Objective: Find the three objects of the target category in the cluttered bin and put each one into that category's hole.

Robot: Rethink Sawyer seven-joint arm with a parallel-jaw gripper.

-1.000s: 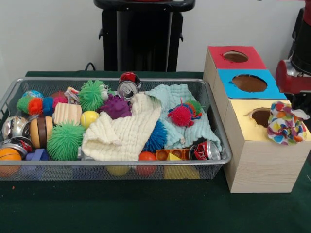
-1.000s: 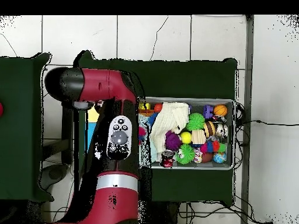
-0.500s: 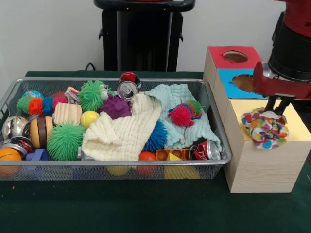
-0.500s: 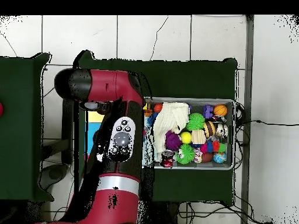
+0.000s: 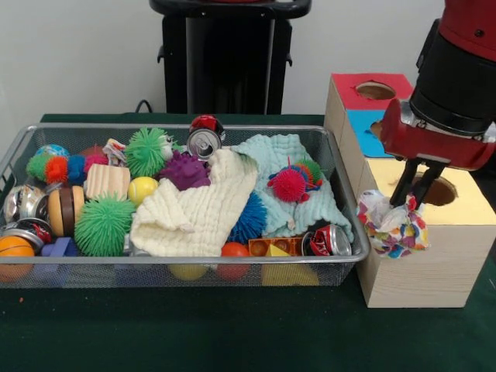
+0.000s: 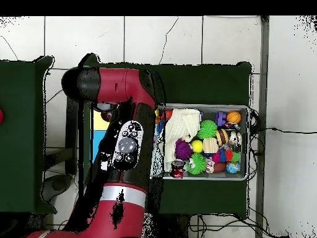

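Three holes show in the tops of the wooden boxes to the right of the wire mesh bin (image 5: pixel 341 174): a red-topped box (image 5: pixel 353 91) farthest back, a blue-topped box (image 5: pixel 362 124) in the middle, partly hidden by the arm, and a yellow-topped box (image 5: pixel 473 203) nearest the camera, its round hole (image 5: pixel 435 191) uncovered. The red and black arm's gripper (image 5: pixel 408 200) hangs over the left edge of the yellow-topped box, its dark fingers pinching the top of a crumpled multicoloured patterned cloth (image 5: pixel 391 226). The cloth dangles against the front left corner of that box, beside the hole and not in it, just right of the bin's rim.

Inside the bin, a cream waffle-weave cloth (image 5: pixel 198 209) lies across the middle, and a pale mint cloth (image 5: pixel 279 174) is spread behind it toward the right. A pink spiky ball (image 5: pixel 288 184) sits on the mint cloth. A purple spiky ball (image 5: pixel 184 169) and an upturned silver drink can (image 5: pixel 204 142) lie near the back, and a crushed red can (image 5: pixel 329 239) lies in the front right corner. Green fuzzy balls (image 5: pixel 103 225), a yellow ball (image 5: pixel 142 188) and a wooden ridged block (image 5: pixel 107 181) crowd the left half.

In the overhead view the arm (image 6: pixel 124 145) covers the boxes and the gripper, with the bin (image 6: pixel 249 144) to its right.
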